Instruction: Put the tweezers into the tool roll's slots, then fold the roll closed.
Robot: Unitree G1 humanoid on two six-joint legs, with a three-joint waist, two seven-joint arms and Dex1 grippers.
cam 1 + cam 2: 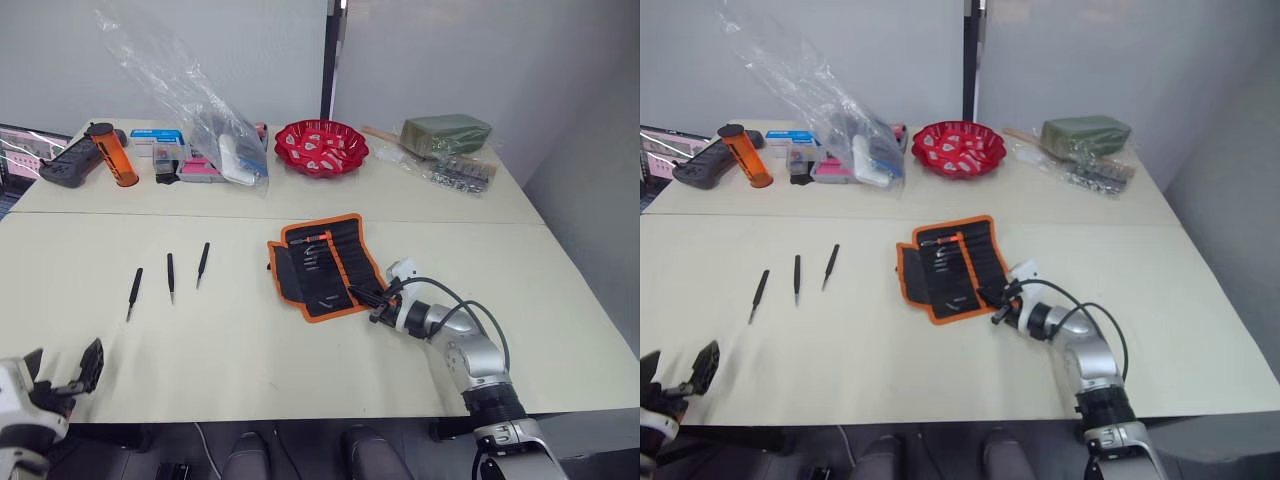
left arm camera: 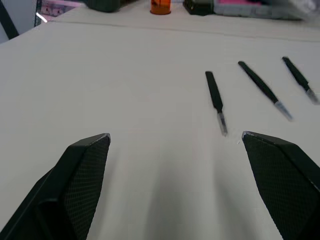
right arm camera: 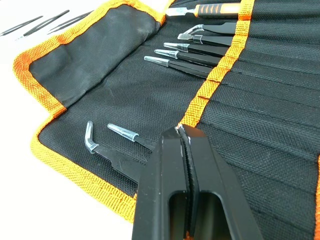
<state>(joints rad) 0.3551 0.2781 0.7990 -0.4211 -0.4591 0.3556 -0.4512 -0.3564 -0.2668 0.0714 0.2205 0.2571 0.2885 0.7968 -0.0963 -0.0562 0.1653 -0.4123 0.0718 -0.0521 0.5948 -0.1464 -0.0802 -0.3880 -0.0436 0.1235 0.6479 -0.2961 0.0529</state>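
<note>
The tool roll (image 1: 320, 265) lies open at the table's middle, black with orange binding. Several tweezers (image 3: 200, 50) sit in its slots (image 3: 280, 90) beside an orange-handled tool (image 3: 215, 9). Two more tweezers (image 3: 125, 136) lie on the roll's near flap, their rear ends hidden behind my right gripper (image 3: 182, 137). That gripper is shut, tips resting over the orange strip near the roll's near right corner (image 1: 372, 300). Three loose tweezers (image 1: 171, 276) lie in a row on the table to the left. My left gripper (image 2: 175, 139) is open near the front left edge, short of the nearest tweezers (image 2: 216, 100).
Along the back of the table stand a red bowl (image 1: 321, 146), a clear plastic bag (image 1: 200, 110), an orange cylinder (image 1: 112, 155), a black controller (image 1: 70, 165), small boxes (image 1: 170, 150) and a green pack (image 1: 446, 133). A seam crosses the table behind the roll.
</note>
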